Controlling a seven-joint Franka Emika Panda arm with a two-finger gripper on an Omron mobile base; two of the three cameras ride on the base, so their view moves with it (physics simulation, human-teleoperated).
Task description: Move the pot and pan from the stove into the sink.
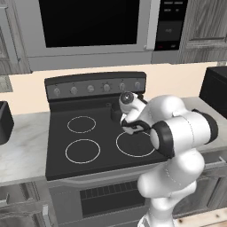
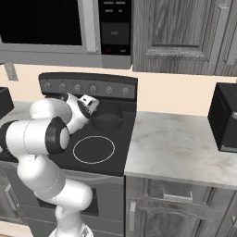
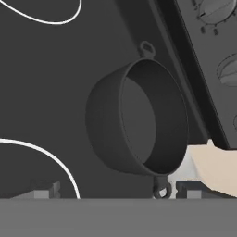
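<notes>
Standing upright, pot, rear burner, stove

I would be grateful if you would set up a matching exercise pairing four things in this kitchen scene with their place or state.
Things:
1. pot
2. pincer
3. microwave
4. knob panel

Places or states:
A. above the stove
B. on the back right burner
C. at the back of the stove
D. open, near the pot

Pairs: 1-B, 2-D, 3-A, 4-C
</notes>
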